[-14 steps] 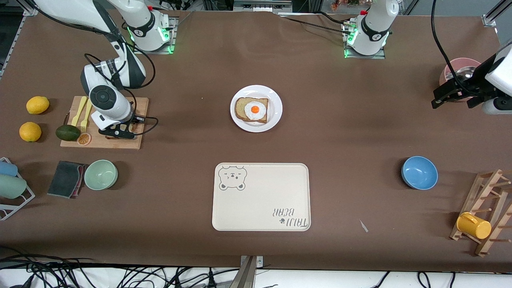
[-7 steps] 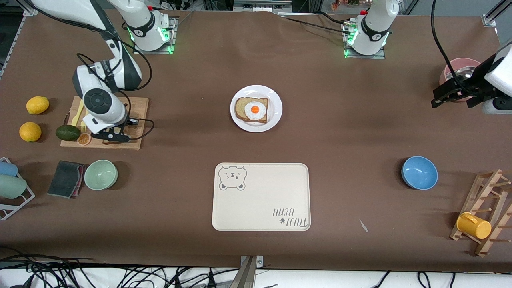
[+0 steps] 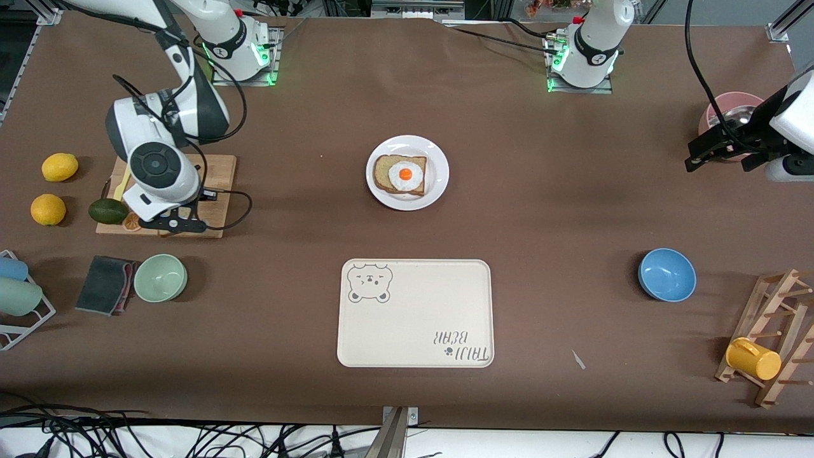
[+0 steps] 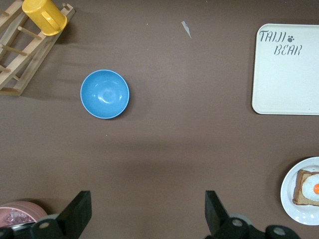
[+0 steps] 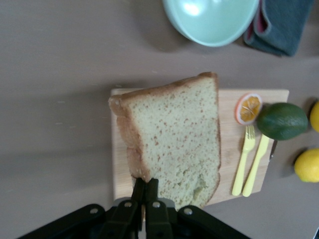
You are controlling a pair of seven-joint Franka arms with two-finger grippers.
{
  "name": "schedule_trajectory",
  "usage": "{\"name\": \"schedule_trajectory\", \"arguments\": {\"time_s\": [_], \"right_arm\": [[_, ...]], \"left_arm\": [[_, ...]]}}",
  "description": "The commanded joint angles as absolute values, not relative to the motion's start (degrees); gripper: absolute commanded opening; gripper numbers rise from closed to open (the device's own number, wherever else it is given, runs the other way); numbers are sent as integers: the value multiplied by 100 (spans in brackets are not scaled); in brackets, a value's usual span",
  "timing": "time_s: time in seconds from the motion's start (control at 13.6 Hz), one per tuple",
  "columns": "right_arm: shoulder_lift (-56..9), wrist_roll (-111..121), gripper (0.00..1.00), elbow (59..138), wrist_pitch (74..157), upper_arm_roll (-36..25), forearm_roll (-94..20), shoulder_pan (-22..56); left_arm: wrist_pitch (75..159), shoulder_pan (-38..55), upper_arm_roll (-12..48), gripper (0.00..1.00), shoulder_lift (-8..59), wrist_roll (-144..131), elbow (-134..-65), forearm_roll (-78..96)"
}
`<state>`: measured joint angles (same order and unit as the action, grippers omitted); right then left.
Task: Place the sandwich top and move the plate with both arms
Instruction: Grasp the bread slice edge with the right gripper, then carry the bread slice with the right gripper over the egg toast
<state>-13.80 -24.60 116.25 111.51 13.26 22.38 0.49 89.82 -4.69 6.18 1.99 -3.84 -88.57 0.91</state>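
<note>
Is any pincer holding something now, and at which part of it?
The right pincer grips the sandwich top at its crust edge; the left pincer holds nothing.

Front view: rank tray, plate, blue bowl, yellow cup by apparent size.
1. tray
2. plate
3. blue bowl
4. yellow cup

The cup lies nearest the camera and still looks smallest.
</note>
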Motion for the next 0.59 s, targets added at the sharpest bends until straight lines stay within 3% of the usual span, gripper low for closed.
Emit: {"name": "schedule_trajectory", "arguments": {"time_s": [0.0,0.3,0.52], "right_arm": [[-1345,-2409,0,11330,10873,1800,1569,35],[-1388,-2731,0,10917,10942,2714,844,53],[-1450,-3539,0,10653,10934,2909,844,578]], "left_arm": [[8895,-501,624,100,211,-316,-8780,220],[8895,-501,624,100,211,-316,-8780,220],[8886,-510,624,100,211,-316,-8789,220]]}}
